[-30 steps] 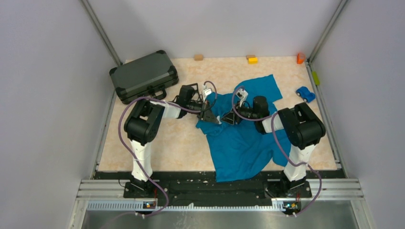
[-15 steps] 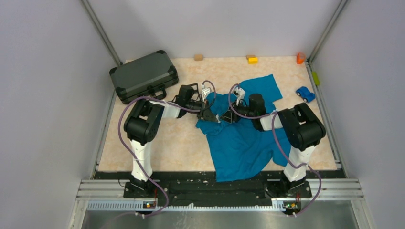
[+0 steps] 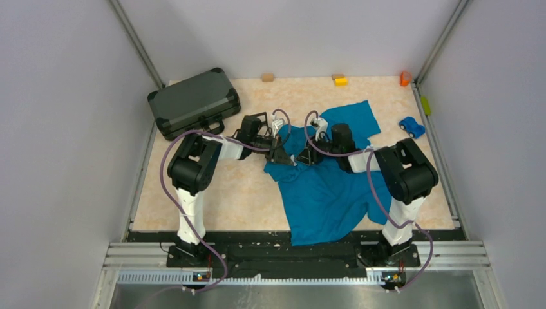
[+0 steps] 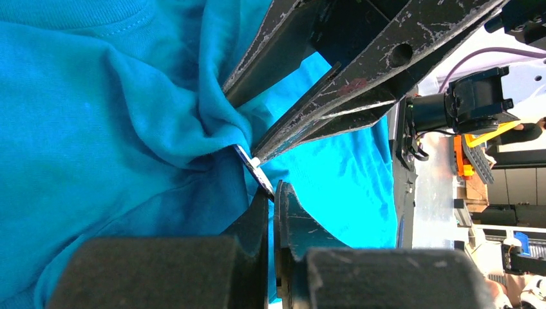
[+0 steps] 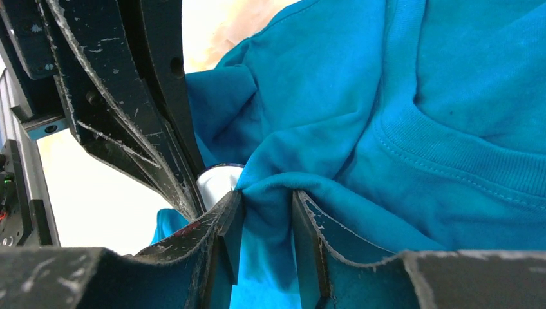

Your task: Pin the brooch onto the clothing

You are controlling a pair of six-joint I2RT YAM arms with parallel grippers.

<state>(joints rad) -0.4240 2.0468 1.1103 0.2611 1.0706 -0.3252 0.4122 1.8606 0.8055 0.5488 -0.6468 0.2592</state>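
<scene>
**A:** Pinning step in hand?
**B:** Yes. The right gripper (image 5: 267, 212) clenches a fold of the shirt (image 3: 328, 193) at the middle of the table (image 3: 219, 193). The left gripper (image 4: 273, 196) nips the brooch (image 4: 253, 168) right at that fold.
**A:** Next?
**B:** Probably a firm, square push through the cloth.

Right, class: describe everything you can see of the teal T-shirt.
The T-shirt is soft, plain teal fabric with a ribbed, stitched neckband. It lies crumpled and spread on the table, its near end reaching the front edge. The right gripper pinches a raised fold near the neckband. The left gripper holds the brooch right at that fold, seemingly touching it.
</scene>
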